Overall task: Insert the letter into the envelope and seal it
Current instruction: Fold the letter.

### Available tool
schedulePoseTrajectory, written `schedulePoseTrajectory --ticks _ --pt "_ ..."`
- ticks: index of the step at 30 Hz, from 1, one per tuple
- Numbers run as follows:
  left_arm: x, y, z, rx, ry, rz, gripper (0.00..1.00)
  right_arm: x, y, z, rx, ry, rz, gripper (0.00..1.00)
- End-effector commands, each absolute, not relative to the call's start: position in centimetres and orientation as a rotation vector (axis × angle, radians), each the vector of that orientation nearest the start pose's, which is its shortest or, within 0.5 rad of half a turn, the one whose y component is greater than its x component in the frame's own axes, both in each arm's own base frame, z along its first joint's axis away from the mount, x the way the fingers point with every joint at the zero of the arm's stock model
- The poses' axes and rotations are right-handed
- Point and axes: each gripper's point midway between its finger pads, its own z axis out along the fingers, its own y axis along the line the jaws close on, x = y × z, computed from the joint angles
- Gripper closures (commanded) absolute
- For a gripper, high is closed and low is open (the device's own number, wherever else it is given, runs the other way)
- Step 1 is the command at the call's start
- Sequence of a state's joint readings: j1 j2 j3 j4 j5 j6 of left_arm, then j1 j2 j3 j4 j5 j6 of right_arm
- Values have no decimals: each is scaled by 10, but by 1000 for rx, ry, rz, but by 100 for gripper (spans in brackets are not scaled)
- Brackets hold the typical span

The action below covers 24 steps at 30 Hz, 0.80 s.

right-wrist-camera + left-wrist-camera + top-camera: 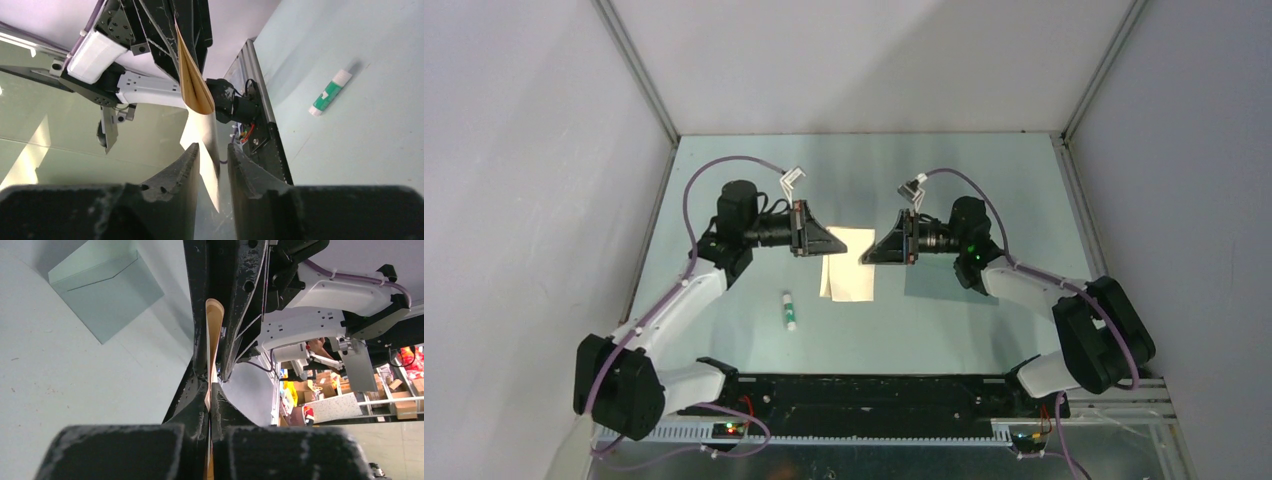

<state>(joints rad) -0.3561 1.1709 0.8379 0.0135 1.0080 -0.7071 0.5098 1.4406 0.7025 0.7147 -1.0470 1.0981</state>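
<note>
letter hangs above worktop centre, clenched in left fingers; right fingers stand parted around its edge. right should close on it before left lets go.

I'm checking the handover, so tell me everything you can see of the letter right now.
The letter is a thin tan paper sheet, browner on one face, bowed rather than flat. It is held up, edge-on to both wrist cameras. The left gripper has its jaws shut on one edge; the right gripper has its jaws slightly apart around the opposite edge. Whether its bottom touches the table is unclear.
</note>
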Motion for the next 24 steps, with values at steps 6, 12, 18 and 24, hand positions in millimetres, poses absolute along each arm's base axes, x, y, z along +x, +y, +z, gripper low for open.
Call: schedulePoseTrajectory --ticks 6,12,18,24 --pt "212 -259 271 486 1990 -1695 100 246 320 276 -346 1792 1931 73" --pt "212 -258 270 479 1999 -1695 100 256 322 284 -283 1745 1953 100" --pt "215 -257 271 450 2007 -1675 100 244 321 283 -326 1748 1959 62" --pt "231 -253 283 366 1977 -1664 100 213 322 261 -416 1813 1975 47"
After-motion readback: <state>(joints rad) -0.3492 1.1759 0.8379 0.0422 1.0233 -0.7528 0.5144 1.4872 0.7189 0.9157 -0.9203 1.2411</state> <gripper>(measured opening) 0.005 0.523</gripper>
